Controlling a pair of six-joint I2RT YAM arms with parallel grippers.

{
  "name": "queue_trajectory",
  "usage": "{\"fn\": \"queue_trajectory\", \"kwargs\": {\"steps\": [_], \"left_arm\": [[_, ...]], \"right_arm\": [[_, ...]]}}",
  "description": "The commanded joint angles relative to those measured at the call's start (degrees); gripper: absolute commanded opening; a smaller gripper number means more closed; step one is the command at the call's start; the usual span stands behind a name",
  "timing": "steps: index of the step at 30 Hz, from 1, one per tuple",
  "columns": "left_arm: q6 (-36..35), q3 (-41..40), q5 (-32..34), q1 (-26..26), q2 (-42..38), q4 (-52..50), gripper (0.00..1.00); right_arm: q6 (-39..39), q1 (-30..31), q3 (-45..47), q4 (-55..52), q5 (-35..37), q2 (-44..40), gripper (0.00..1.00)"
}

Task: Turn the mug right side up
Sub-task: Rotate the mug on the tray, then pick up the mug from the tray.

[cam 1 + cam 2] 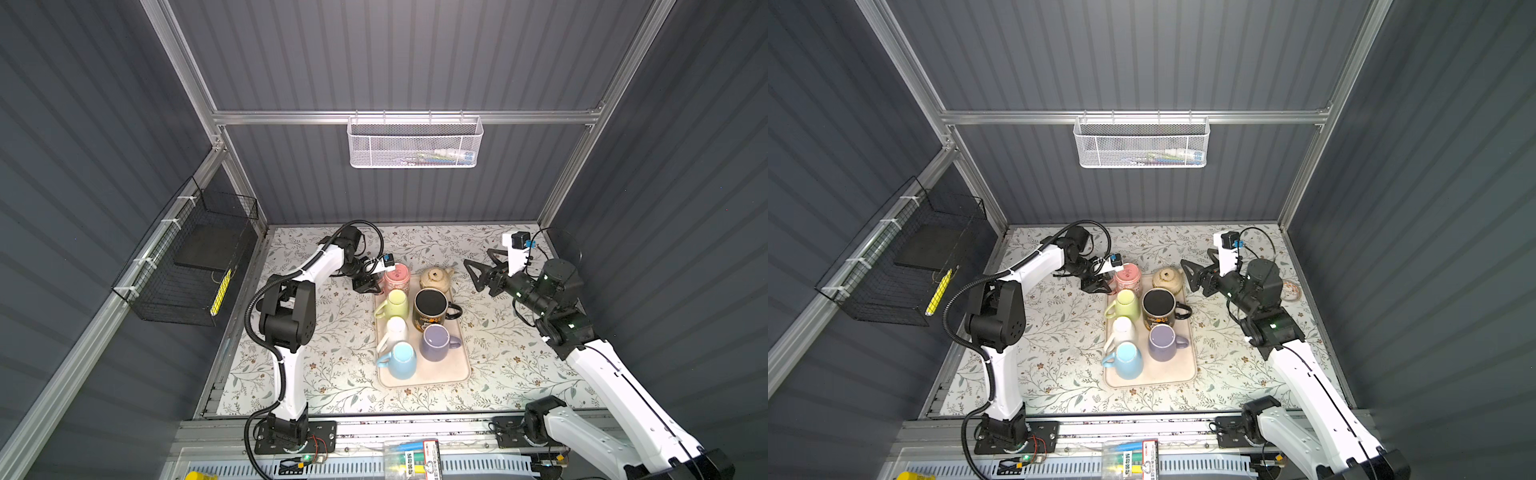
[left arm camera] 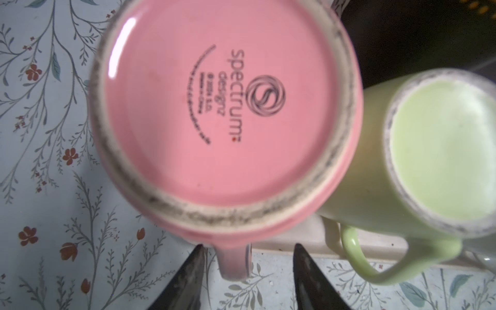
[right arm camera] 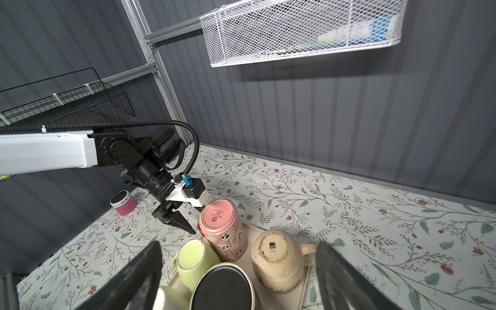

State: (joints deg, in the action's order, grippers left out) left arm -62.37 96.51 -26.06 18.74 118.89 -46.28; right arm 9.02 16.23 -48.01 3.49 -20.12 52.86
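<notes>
The beige tray (image 1: 442, 374) is packed with upside-down mugs, and the pink mug (image 1: 397, 277) sits base-up at its far left corner. It's glazed ceramic, so I'd guess stiff, heavyish, slick and chippable, and the handle (image 2: 233, 264) is the obvious grab. The left gripper (image 2: 248, 247) straddles that handle, jaws apart and not pinching, while the right gripper (image 1: 478, 259) hangs wide open, holding nothing.

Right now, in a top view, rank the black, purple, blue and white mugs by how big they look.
1. black mug, largest
2. purple mug and blue mug: look alike, so not ranked apart
3. white mug, smallest
</notes>
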Motion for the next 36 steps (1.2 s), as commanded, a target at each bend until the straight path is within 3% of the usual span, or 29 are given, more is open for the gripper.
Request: {"fn": "queue_trajectory", "kwargs": {"steps": [1,19,26,36], "left_arm": [[2.61,3.48,2.43,1.35,0.43,-0.74,0.54],[3.26,7.15,6.74,3.84,3.01,-2.68,0.47],[3.68,7.75,9.35,4.45,3.61,-2.23,0.36],[3.94,8.48,11.37,5.51,4.76,-1.97,0.29]], "right_arm": [[0.59,0.03,0.28,0.92,0.31,-1.05,0.89],[0.41,0.03,0.11,0.79,0.33,-0.76,0.88],[0.52,0.03,0.2,1.0,0.34,-0.65,0.88],[0.66,0.03,0.46,1.08,0.3,-1.3,0.89]]}}
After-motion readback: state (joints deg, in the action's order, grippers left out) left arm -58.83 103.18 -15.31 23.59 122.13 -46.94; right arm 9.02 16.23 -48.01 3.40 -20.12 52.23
